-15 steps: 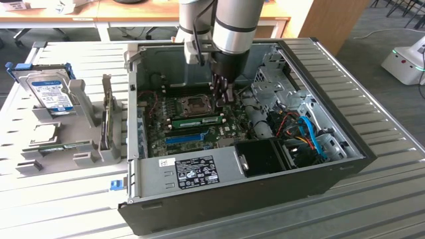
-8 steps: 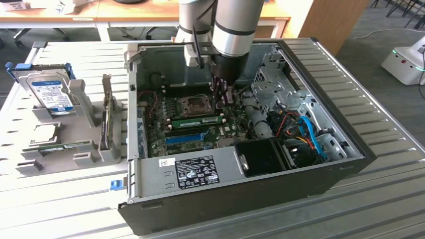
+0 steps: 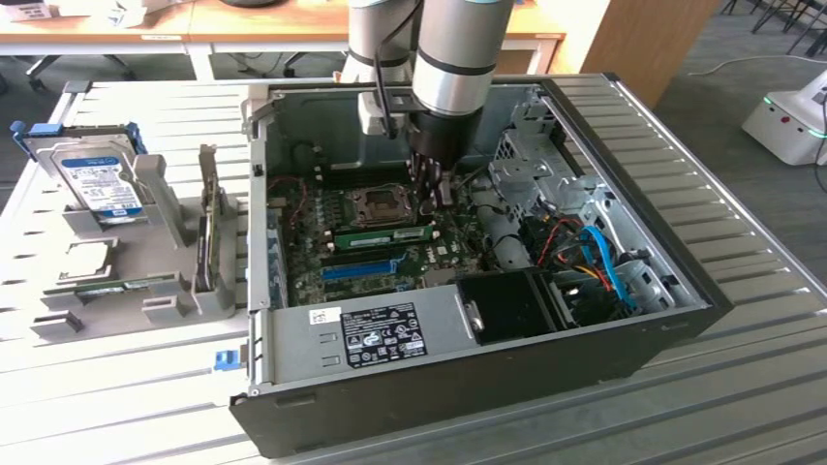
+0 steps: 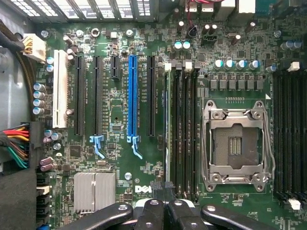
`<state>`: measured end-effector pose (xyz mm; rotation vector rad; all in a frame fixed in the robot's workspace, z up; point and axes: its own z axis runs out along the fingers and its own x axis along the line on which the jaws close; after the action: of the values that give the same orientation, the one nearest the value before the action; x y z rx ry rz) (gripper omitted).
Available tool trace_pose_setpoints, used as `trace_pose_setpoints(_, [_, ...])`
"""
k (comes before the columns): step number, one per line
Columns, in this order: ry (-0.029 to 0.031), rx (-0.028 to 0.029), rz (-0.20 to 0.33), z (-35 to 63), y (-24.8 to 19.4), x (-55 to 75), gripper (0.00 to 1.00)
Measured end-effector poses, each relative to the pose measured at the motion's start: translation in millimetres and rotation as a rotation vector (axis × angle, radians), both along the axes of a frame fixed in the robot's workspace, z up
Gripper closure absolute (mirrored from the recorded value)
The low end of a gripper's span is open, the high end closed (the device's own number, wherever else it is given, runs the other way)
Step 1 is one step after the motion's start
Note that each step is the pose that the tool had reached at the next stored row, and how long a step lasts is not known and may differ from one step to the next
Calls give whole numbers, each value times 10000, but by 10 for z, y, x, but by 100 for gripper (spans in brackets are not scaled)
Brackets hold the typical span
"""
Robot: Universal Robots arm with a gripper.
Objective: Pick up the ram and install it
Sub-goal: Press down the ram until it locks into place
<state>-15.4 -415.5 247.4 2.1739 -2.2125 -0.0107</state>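
Exterior view: the arm is reaching down into the open computer case. Its gripper is hanging just beside the CPU socket, on the exterior view's right of it. The ram is standing in a slot just beside the socket, between it and the blue slot. Well apart from the socket, outside the case, a second green stick is lying on a grey rack, and a hard drive is showing a blue label. A white label on the case is carrying print too small to read.

Wrist view: the fingers are pressing together, with nothing visible between them. The ram is showing edge-on between the blue slot and the socket, running toward the gripper. Whether they are touching I cannot tell. White letters starting "DE" are showing on the board beside the fingers.
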Motion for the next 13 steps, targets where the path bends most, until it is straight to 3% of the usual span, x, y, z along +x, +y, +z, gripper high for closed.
trace_pose_setpoints(13, [0,1,-1,-1,31,0,89])
